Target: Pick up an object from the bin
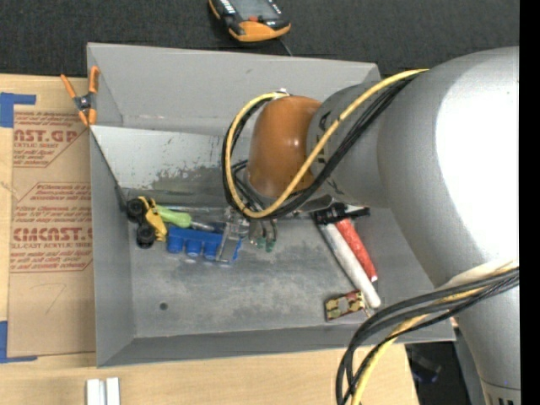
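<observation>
Hovering the gripper (243, 236) by the blue toy (196, 243), I couldn't tell if it was open; figured centring it mattered most.

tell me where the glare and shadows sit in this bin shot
Camera view: bright sheen on the silver arm, a soft highlight on its orange cover; shade pools under that cover around the blue toy; the bin's back wall is evenly lit, and the red-and-white tube casts little shadow.

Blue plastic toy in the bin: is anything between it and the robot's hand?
Nothing visible does. The hand hangs at the right end of the blue plastic toy; a yellow-green piece lies at its other end.
</observation>
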Robot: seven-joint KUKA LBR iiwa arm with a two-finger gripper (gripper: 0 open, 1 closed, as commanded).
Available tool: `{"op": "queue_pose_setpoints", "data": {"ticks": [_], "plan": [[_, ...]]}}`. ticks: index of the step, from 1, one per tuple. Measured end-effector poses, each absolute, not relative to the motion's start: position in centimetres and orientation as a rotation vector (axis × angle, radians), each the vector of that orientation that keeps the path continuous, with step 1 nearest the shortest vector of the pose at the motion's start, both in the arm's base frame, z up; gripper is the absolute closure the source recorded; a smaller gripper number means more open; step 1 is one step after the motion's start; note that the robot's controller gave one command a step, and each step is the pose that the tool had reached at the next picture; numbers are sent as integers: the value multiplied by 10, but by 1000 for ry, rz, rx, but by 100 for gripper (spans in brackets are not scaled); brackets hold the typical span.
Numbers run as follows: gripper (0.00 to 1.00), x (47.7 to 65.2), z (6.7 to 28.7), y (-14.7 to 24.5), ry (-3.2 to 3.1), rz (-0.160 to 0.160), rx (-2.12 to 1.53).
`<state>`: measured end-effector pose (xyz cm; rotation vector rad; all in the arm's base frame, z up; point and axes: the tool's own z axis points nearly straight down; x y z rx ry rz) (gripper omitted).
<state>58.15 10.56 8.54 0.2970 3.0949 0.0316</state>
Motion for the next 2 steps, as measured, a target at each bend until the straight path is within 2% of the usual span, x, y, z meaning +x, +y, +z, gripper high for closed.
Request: {"op": "queue_pose_setpoints", "data": {"ticks": [1, 2], "plan": [[100, 544, 158, 76, 3110, 24, -28], [100, 589, 237, 100, 3085, 36, 272]]}}
